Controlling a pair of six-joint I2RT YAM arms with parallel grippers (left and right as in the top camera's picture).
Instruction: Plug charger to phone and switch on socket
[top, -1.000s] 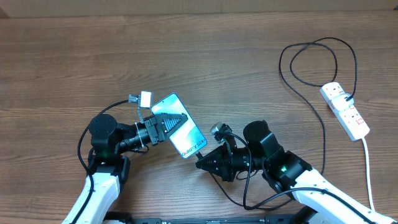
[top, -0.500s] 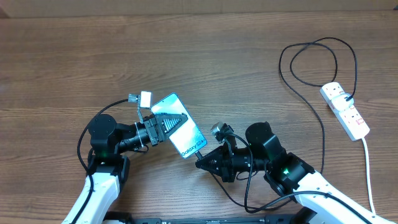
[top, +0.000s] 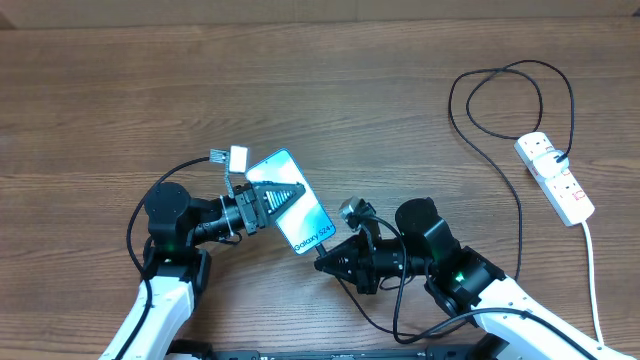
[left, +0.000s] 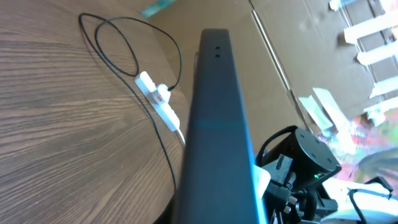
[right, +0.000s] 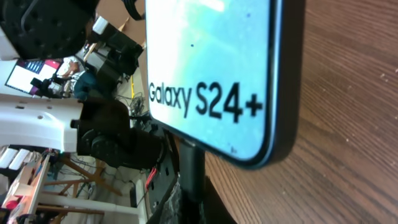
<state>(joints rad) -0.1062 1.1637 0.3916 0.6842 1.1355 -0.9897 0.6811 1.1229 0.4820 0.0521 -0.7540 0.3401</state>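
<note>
Surface: brown wood-grain table (top: 330, 90), with cardboard and clutter beyond its edge in the left wrist view.
Left gripper (top: 288, 189): clamped on the phone (top: 310, 222), dark fingers lying across the upper screen.
Right gripper (top: 322, 262): fingers drawn together on the charger (top: 521, 215) at its connector end, pointing at the phone's lower edge.
Phone: near the front of the table between the two arms, screen up and set diagonally; "Galaxy S24+" reads clearly in the right wrist view.
Connector tip (right: 191, 167): dark stub meeting the phone's bottom edge; whether it is seated cannot be told.
Charger cable: runs from the right arm up the right side and loops beside the socket (top: 556, 178).
Socket: far right, well apart from the phone, its white cord (top: 592, 270) trailing toward the front.
In the way: the left fingers cover part of the screen.
</note>
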